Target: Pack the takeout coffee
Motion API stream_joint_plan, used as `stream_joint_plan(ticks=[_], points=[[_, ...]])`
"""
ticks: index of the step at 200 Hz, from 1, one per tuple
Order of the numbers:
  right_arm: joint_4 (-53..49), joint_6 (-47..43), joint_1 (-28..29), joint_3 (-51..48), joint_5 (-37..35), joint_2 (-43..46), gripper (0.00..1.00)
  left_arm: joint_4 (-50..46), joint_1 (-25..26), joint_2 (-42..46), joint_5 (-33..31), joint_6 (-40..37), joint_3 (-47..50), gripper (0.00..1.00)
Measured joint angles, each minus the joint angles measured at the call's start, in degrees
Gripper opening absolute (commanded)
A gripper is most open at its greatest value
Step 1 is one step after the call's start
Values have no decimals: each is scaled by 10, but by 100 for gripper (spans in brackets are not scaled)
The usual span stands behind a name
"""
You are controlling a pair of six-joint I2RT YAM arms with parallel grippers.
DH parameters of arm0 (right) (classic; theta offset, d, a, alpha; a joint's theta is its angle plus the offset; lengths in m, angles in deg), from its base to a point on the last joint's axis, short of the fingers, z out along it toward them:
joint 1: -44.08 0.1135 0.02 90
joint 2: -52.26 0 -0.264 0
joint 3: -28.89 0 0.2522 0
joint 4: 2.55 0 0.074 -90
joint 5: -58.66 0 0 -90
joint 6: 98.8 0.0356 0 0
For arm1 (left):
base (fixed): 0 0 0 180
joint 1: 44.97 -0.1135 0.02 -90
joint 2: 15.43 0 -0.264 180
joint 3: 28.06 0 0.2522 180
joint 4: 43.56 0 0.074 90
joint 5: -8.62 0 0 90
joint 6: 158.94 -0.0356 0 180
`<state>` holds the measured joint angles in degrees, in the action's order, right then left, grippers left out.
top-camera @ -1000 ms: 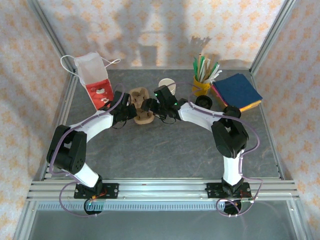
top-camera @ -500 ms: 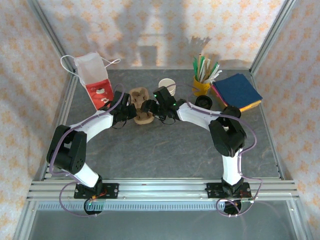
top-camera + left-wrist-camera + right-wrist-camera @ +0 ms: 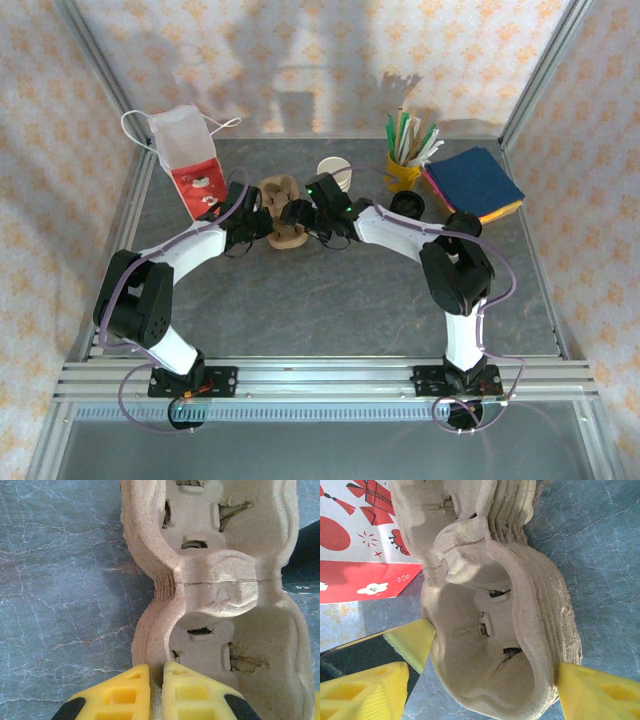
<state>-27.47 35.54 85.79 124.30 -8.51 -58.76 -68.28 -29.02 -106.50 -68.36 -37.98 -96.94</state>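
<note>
Almost nothing is changed vs. a sec ago: left gripper [image 3: 156, 692] is kept pinched on the pulp cup carrier [image 3: 220, 580] rim, right gripper [image 3: 485, 680] is spread astride it, takeout coffee [image 3: 334, 170] is left unpacked on worktop [image 3: 330, 300] just behind.

One stack of nested paper cups, with a pale rim and open top. It stands upright on the grey table [image 3: 330, 300], toward the far side near the middle. Its lower body is hidden behind the right arm, so its colour there cannot be confirmed.
</note>
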Motion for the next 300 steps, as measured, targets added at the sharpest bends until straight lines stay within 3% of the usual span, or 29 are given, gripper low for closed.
stream_joint_plan(ticks=[207, 250, 300], points=[[-37, -14, 10, 25, -19, 0, 78, 0, -2, 0, 2, 0, 0, 11], [-27, -4, 10, 25, -7, 0, 78, -2, -3, 0, 2, -5, 0, 25], [-25, 0, 10, 25, -5, 0, 79, -1, -3, 3, 16, -6, 0, 31]])
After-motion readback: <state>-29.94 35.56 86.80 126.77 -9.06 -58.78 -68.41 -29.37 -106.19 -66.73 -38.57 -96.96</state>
